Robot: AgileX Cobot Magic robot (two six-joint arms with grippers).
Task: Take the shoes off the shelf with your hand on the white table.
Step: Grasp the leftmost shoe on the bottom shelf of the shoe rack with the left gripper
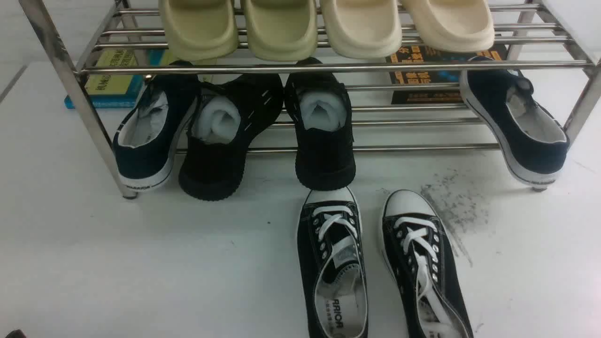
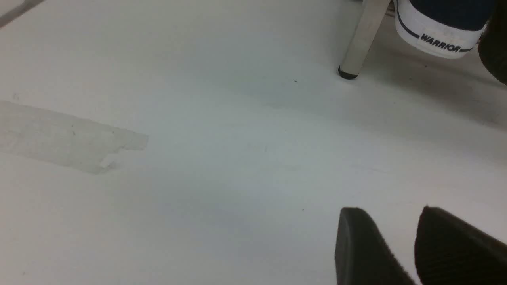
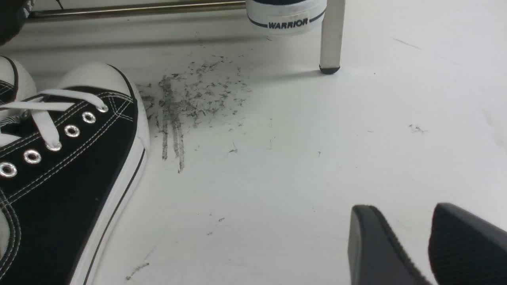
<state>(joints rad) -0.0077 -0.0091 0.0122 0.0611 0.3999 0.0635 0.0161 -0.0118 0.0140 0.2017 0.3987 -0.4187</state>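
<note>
On the lower tier of the shelf (image 1: 328, 68), the left shoe (image 1: 150, 136) and right shoe (image 1: 521, 126) lie tilted, heels out, at opposite ends. The left gripper (image 2: 392, 225) and right gripper (image 3: 404, 221) hover low over the table (image 1: 141, 263), jaws spread and empty. Each should probably approach its nearer heel and pinch the rim.

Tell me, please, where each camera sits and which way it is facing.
Front view: between the arms, looking forward and down at the shelf and white table; no gripper shows.
Left wrist view: low over the table, facing the left navy shoe by a shelf leg; left gripper open.
Right wrist view: low, facing the right navy shoe, scuff patch and laced sneaker; right gripper open.
Shared: front and right wrist views both show the scuff patch.
</note>
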